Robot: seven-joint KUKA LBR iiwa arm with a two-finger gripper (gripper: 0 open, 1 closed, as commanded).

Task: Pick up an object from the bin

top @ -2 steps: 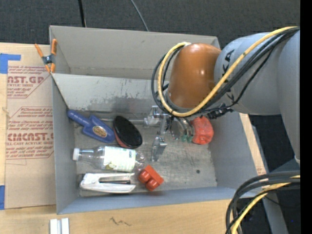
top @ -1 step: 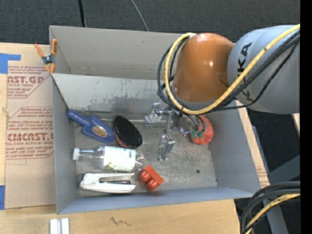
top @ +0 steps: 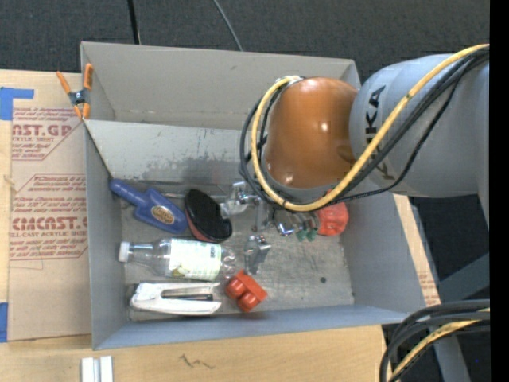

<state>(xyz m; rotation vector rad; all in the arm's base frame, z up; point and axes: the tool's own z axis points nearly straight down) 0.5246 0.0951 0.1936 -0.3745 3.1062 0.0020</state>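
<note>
The orange wrist cover (top: 310, 138) bulges nearest and hides most of the gripper (top: 253, 228) beneath it. Whether the gripper is spread or pressed together cannot be told. Its metal parts poke out in the middle of the bin (top: 159, 146), just beside a black disc (top: 205, 216) and above a red block (top: 246, 290). A red thing (top: 334, 219) is half hidden by the cover. A bottle (top: 179, 259) lies left of the block.

Scuffed matt metal bin (top: 159, 153), clear plastic bottle (top: 179, 259) — glossy black disc (top: 207, 216)
</note>
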